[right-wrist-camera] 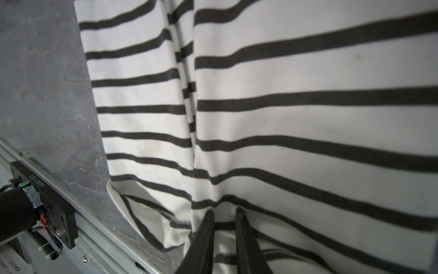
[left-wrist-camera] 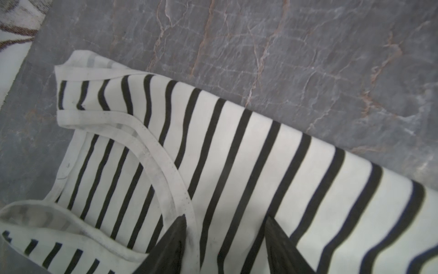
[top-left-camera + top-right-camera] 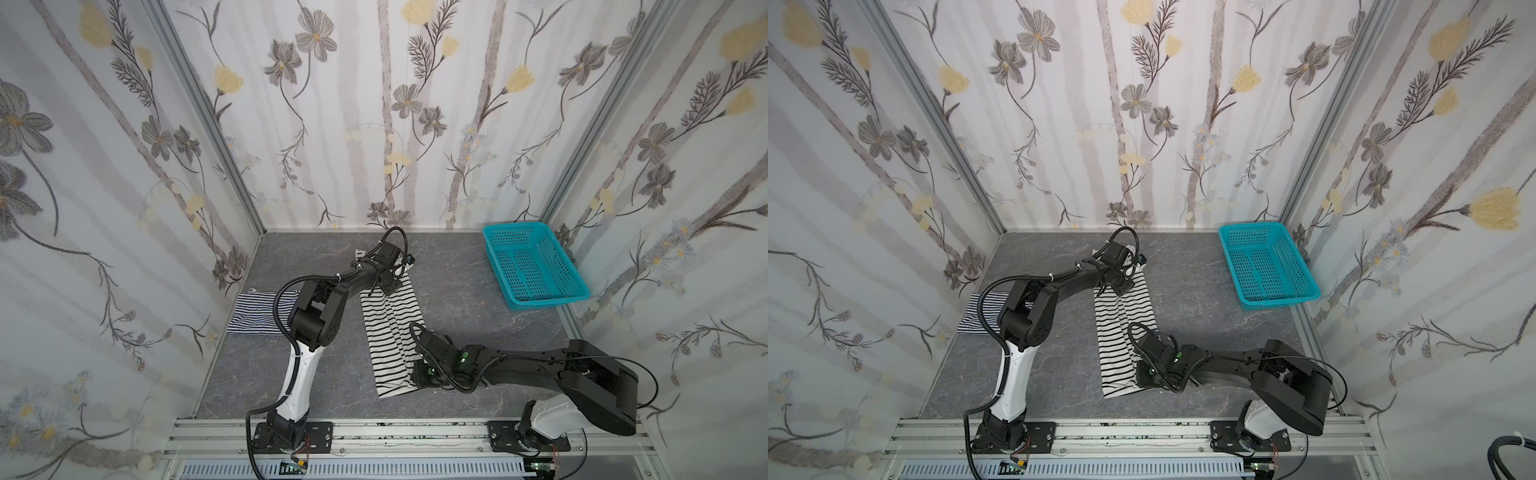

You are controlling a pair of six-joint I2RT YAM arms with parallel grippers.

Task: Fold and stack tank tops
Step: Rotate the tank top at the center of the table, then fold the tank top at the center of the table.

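Mid-surface: soft white wide-black-striped tank top point(image 3: 390, 332), pinched at near hem by closed right gripper point(image 1: 225, 210), probably for tautness; left gripper point(image 2: 225, 217) spread over neckline, holding nothing. At left edge: fine navy-striped tank top point(image 3: 257, 318).

A turquoise perforated plastic basket point(image 3: 550, 302) point(image 3: 1281, 303), rectangular and open-topped, stands at the right of both top views, close to the back right corner. It rests on a grey marble-patterned tabletop point(image 3: 478, 291) point(image 3: 1196, 286), whose pale and rust-coloured veins show closely in the left wrist view point(image 2: 308, 59) and the right wrist view point(image 1: 47, 95). Pale wall panels printed with grey and yellow long-stemmed flowers point(image 3: 332, 124) point(image 3: 1059, 124) close three sides, joined by slanting aluminium corner posts point(image 3: 205, 112) point(image 3: 931, 112). Along the lower edge runs a ribbed aluminium rail point(image 3: 415, 434) point(image 3: 1142, 432), with a white slotted cable duct point(image 3: 374, 469) point(image 3: 1121, 469) beneath it.
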